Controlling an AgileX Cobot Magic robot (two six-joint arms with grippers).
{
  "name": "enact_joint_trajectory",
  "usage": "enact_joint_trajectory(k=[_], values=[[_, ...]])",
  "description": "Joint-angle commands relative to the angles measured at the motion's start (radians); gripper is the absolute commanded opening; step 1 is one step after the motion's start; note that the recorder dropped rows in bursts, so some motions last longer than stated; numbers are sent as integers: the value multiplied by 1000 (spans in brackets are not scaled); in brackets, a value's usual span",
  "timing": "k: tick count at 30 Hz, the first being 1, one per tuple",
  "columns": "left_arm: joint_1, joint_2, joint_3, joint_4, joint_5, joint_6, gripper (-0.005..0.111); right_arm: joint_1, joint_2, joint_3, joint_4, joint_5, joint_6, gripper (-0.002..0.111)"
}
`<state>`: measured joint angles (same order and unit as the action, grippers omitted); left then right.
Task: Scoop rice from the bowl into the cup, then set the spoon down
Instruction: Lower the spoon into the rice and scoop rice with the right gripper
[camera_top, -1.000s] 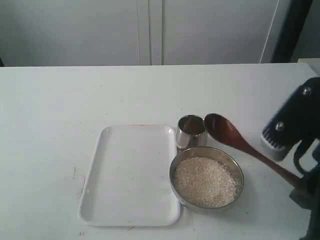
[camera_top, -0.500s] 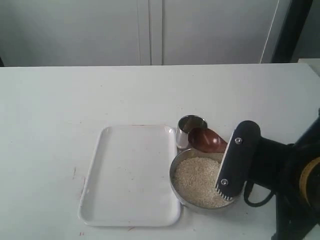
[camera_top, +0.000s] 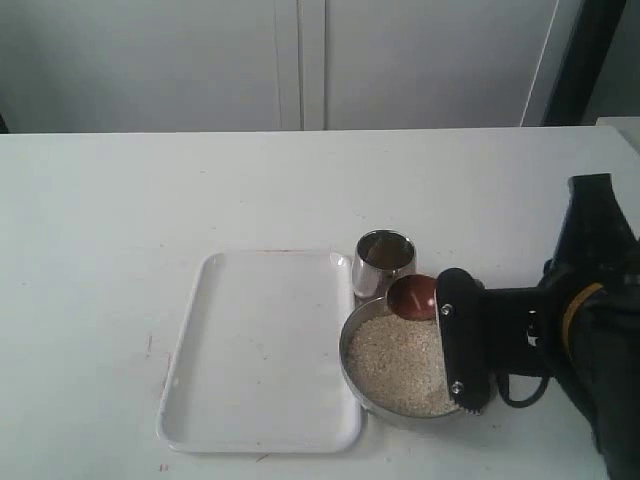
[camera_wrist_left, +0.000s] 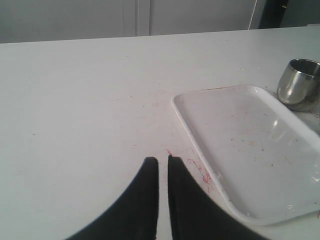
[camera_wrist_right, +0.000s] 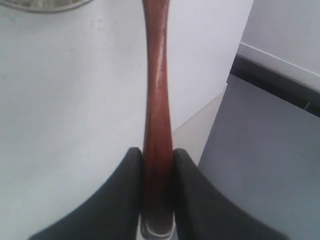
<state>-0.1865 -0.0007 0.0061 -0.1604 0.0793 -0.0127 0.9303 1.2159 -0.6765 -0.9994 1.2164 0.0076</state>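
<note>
Swinging in from the right, the right arm now covers the right side of the bowl (camera_top: 349, 345), and the spoon (camera_top: 412, 296) has travelled with it; a second ago its oval head lay out beside the cup (camera_top: 383, 262) with the handle trailing off to the right; half a second ago it hung just beside the cup; now it sits lower, at the bowl's far rim, right at the edge of the rice (camera_top: 392, 362); no grains show on it. The right tool (camera_wrist_right: 157, 151) pinches the slim handle close to its end, a finger pressed on each side; the left tool (camera_wrist_left: 162, 165) hangs well apart over the tabletop (camera_wrist_left: 75, 100), near a white tray (camera_wrist_left: 240, 140), its fingers drawn almost together on nothing. By my reading the dip is only starting and this scoop is not yet taken; the cup stands upright just behind the bowl, ready for it; whether it already holds rice cannot be told.
</note>
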Motion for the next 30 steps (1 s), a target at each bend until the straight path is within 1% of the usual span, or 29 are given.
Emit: enact_joint_trajectory(k=[1,8,13,18,30], values=[[-1,1,-6,-10,-3,-6,14,-50,20,3,-56,5,-91,0],[-1,1,-6,-10,-3,-6,14,-57,78,3,-54,5,-101,0],[-1,1,-6,-10,-3,-6,14,-57,147,0,-78,5,-29,0],[-1,1,-6,-10,-3,-6,14,-57,206,-2,-82,5,-18,0],[-1,1,-6,-10,-3,-6,14,-57,265,-2,-98,5,62,0]])
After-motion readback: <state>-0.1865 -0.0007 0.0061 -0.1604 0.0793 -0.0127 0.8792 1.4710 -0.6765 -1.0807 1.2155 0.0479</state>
